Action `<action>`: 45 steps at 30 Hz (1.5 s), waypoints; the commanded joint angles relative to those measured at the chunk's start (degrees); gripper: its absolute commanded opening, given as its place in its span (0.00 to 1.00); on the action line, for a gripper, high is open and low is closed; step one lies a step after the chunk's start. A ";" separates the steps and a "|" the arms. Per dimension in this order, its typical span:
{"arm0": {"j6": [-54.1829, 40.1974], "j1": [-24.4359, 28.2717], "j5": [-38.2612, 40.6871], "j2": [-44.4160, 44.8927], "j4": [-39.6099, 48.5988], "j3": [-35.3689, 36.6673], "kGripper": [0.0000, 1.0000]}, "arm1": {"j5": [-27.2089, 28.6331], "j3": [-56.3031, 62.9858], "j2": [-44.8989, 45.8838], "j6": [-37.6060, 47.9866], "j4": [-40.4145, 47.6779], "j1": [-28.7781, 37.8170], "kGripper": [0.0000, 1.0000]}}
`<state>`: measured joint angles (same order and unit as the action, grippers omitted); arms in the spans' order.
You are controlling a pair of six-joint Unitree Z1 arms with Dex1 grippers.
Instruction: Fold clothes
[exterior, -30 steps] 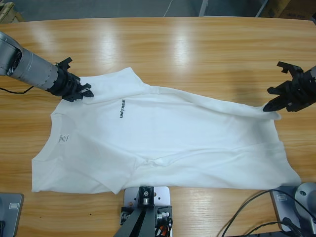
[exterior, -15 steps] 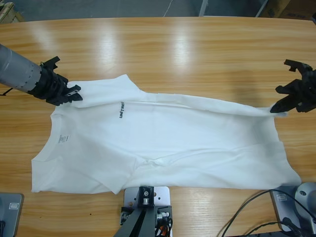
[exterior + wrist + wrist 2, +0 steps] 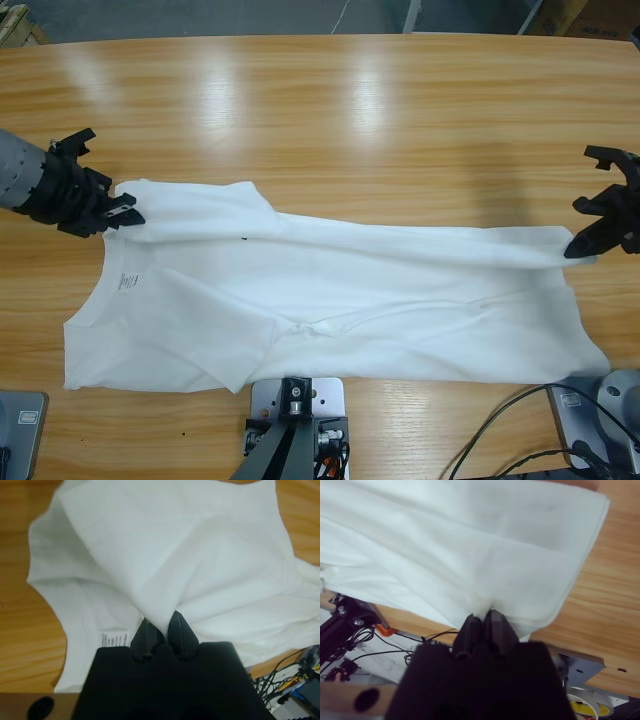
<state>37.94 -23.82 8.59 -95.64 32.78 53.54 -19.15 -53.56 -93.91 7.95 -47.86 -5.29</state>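
Left gripper [image 3: 128, 208] is clamped on a pinch of the white shirt [image 3: 330, 300] at its left end; in the left wrist view its jaws are closed tight on a bunched fold [image 3: 161, 622], with the neck label [image 3: 115, 639] just beside them. Right gripper [image 3: 583, 249] grips the shirt's far right corner the same way [image 3: 482, 616]. Between them the cloth is pulled into a long ridge, its lower part lying flat on the table [image 3: 400, 110].
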 commanded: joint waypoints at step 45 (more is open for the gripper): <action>-3.24 -3.77 20.05 7.13 12.48 -9.27 0.00 | 9.55 -1.85 3.00 6.30 -9.33 8.19 1.00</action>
<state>36.44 -27.13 26.13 -89.24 44.45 46.41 -10.35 -58.55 -97.61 11.94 -64.75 0.18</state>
